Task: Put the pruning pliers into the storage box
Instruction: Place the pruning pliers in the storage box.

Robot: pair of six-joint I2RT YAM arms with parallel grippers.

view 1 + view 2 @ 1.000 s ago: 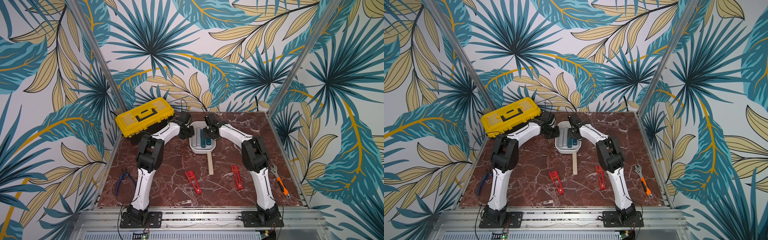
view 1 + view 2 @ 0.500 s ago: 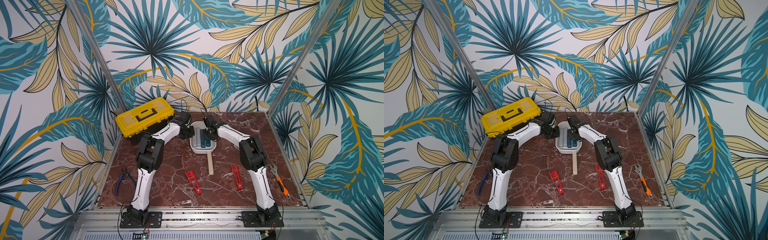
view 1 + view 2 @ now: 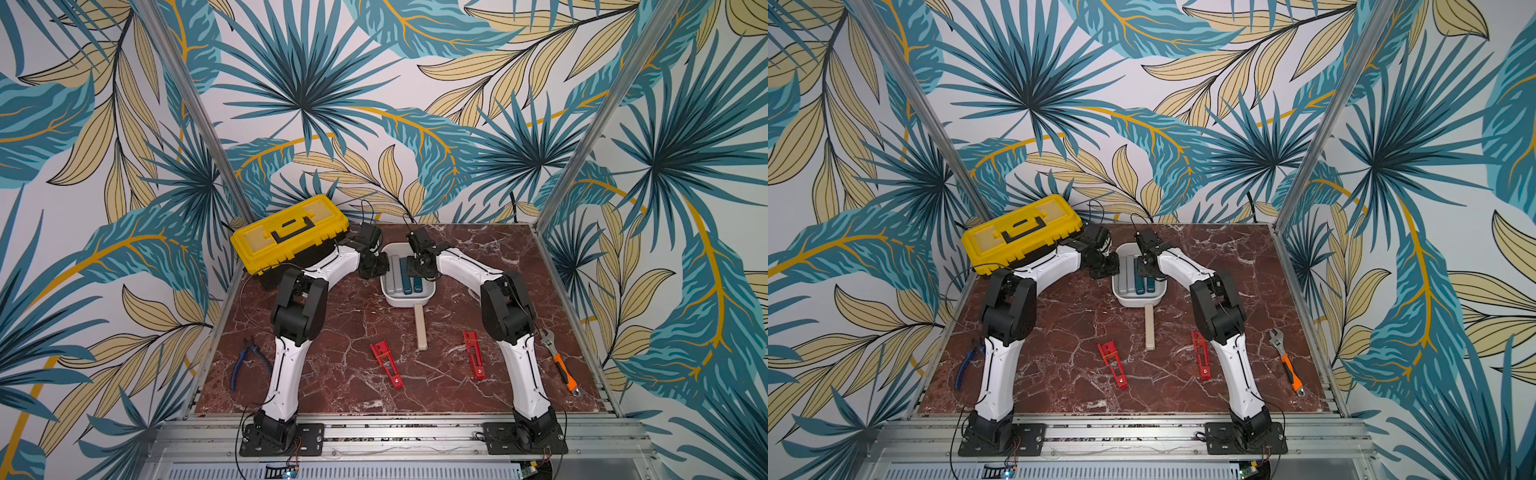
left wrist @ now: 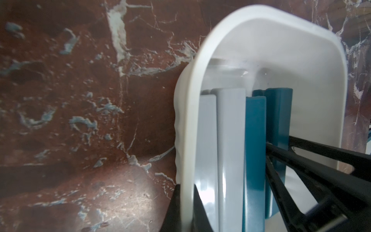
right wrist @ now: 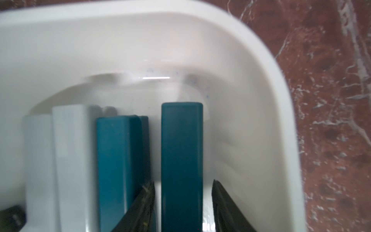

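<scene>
The left fingers are clamped on the side wall of the white rounded plastic storage box. The right fingers stand apart inside it, astride a teal straight bar that lies beside a second teal bar and two grey bars. On the red marble table, a beige bar lies just beside the box. A red truss-framed bar and a second red bar lie farther off.

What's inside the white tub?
Four bars lie side by side in the white tub: two grey bars and two teal bars. The right end effector straddles one teal bar, open. Whatever is under the bars is hidden.
</scene>
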